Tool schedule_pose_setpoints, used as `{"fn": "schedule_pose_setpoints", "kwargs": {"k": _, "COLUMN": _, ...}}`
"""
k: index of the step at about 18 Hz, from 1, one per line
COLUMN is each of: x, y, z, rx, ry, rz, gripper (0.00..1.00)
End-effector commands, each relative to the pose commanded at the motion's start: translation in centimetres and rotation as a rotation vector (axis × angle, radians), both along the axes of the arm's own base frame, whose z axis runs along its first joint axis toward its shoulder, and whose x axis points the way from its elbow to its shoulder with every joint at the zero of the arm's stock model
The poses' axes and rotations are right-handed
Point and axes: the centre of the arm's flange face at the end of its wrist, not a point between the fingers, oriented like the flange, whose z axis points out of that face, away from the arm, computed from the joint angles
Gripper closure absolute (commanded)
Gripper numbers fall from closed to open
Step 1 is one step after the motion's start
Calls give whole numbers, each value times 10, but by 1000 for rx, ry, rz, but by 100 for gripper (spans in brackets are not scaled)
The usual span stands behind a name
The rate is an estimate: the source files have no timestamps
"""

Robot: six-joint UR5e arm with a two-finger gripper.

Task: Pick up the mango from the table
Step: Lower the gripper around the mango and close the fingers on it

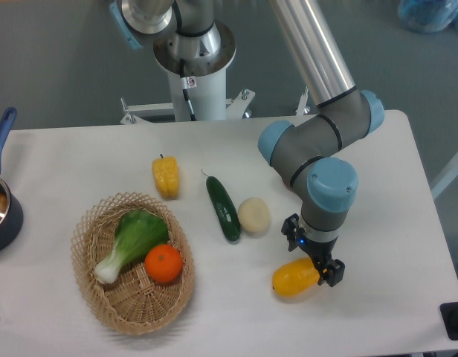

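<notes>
The mango, glossy yellow-orange and oblong, lies on the white table near the front right. My gripper points down over the mango's right end, one finger behind it and one in front. The jaws stand open astride that end, and I cannot tell whether they touch the fruit. The arm's grey and blue wrist hides the top of the gripper.
A pale round vegetable and a green cucumber lie just left of the gripper. A yellow bell pepper sits further left. A wicker basket holds bok choy and an orange. A blue pot is at the left edge.
</notes>
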Motion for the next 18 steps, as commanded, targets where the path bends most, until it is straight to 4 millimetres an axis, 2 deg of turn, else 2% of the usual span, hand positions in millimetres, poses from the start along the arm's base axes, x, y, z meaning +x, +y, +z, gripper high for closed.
{"fn": "schedule_pose_setpoints", "kwargs": {"k": 4, "x": 3, "y": 6, "z": -10, "rx": -3, "ry": -6, "rz": 5, "gripper": 0}}
{"fn": "schedule_pose_setpoints", "kwargs": {"k": 10, "x": 5, "y": 8, "z": -9, "rx": -3, "ry": 1, "rz": 9, "gripper": 1}}
{"fn": "schedule_pose_setpoints", "kwargs": {"k": 11, "x": 5, "y": 8, "z": -9, "rx": -3, "ry": 1, "rz": 9, "gripper": 5}}
{"fn": "schedule_pose_setpoints", "kwargs": {"k": 13, "x": 5, "y": 8, "z": -10, "rx": -4, "ry": -1, "rz": 9, "gripper": 36}}
{"fn": "schedule_pose_setpoints", "kwargs": {"k": 17, "x": 4, "y": 8, "z": -8, "rx": -1, "ry": 3, "rz": 9, "gripper": 72}}
{"fn": "schedule_pose_setpoints", "kwargs": {"k": 18, "x": 3, "y": 9, "z": -6, "rx": 2, "ry": 7, "rz": 9, "gripper": 78}}
